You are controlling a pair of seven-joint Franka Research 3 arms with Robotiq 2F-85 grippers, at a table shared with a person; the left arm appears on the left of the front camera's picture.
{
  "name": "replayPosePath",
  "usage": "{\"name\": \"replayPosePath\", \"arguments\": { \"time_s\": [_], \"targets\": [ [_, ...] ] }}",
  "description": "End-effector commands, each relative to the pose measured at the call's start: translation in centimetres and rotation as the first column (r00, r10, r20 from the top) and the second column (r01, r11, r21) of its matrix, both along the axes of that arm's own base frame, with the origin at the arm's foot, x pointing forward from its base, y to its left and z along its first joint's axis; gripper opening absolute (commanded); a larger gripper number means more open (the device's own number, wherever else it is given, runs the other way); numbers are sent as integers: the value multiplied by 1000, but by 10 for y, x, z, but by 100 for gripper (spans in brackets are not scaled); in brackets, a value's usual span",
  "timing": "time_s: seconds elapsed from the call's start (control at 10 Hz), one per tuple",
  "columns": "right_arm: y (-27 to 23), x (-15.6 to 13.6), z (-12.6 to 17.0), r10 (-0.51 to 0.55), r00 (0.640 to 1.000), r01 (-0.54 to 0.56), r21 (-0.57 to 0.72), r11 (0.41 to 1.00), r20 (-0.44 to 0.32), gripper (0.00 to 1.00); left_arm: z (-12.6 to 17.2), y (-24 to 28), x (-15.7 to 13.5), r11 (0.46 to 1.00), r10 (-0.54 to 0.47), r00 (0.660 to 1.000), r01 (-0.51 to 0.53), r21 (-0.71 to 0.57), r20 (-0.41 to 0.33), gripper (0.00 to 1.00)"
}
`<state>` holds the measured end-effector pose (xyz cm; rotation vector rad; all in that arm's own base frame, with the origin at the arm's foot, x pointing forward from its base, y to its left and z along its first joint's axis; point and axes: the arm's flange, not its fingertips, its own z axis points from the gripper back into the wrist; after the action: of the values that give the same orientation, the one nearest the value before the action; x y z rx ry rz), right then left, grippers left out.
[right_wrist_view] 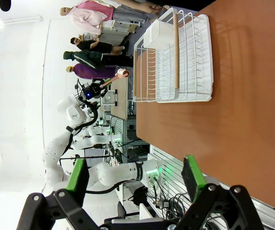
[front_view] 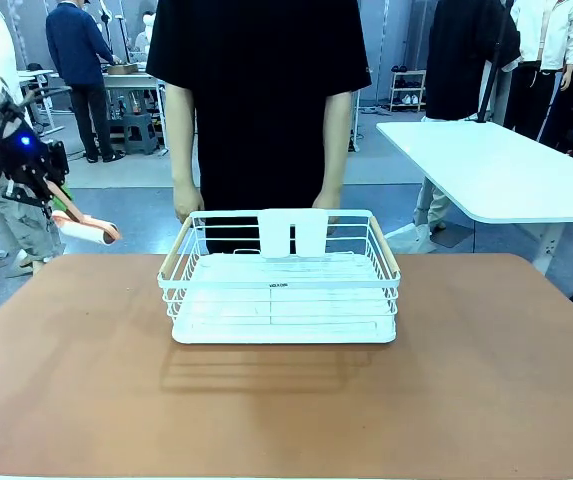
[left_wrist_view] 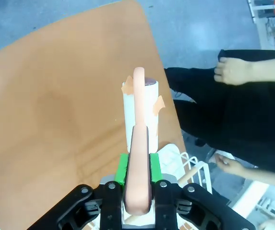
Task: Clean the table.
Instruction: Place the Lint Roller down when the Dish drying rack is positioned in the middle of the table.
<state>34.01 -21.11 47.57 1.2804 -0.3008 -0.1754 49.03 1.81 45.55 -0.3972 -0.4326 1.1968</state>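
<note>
**Lint roller held off the table's far-left corner**

The table (front_view: 486, 380), a broad reddish-brown top, spreads across the near scene, with wide bare room left, right and near of the white wire rack (front_view: 284, 285) standing at its far middle. A person stands just behind the rack, a hand (front_view: 187, 205) hanging close to its far rim (the likeliest thing to get clipped).

The left gripper (left_wrist_view: 137, 165) is clamped on the pink handle of a lint roller (left_wrist_view: 140, 112), raised beyond the table's far-left corner. Coming down too near that edge, the roller could slip off it; a sweep rightward could knock the rack.

The right gripper (right_wrist_view: 135, 175) hangs over the near right with its fingers spread, holding nothing.
</note>
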Motion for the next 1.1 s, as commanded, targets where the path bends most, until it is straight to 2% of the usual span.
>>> {"name": "replayPosePath", "arguments": {
  "time_s": [0.0, 0.1, 0.4, 0.7, 1.0],
  "targets": [
    [0, -2, 2, 7, 1000, -7, 8, 1000, 14, 100, -16, -7, -3, 999, 17, 1000, -17, -33, 9, 22],
    [0, -2, 2, 7, 1000, -7, 8, 1000, 14, 100, -23, -5, -4, 998, 48, 998, -47, -34, 32, 22],
    [0, -2, 2, 7, 1000, -7, 8, 1000, 14, 100, -52, -3, -11, 991, 99, 995, -99, -91, -5, 22],
    [0, -2, 2, 7, 1000, -7, 8, 1000, 14, 100, -71, 0, -17, 981, 147, 988, -140, -133, 45, 22],
    [0, -2, 2, 7, 1000, -7, 8, 1000, 14, 100, -88, -11, -24, 985, 149, 987, -142, -102, 67, 22]
  ]
}}
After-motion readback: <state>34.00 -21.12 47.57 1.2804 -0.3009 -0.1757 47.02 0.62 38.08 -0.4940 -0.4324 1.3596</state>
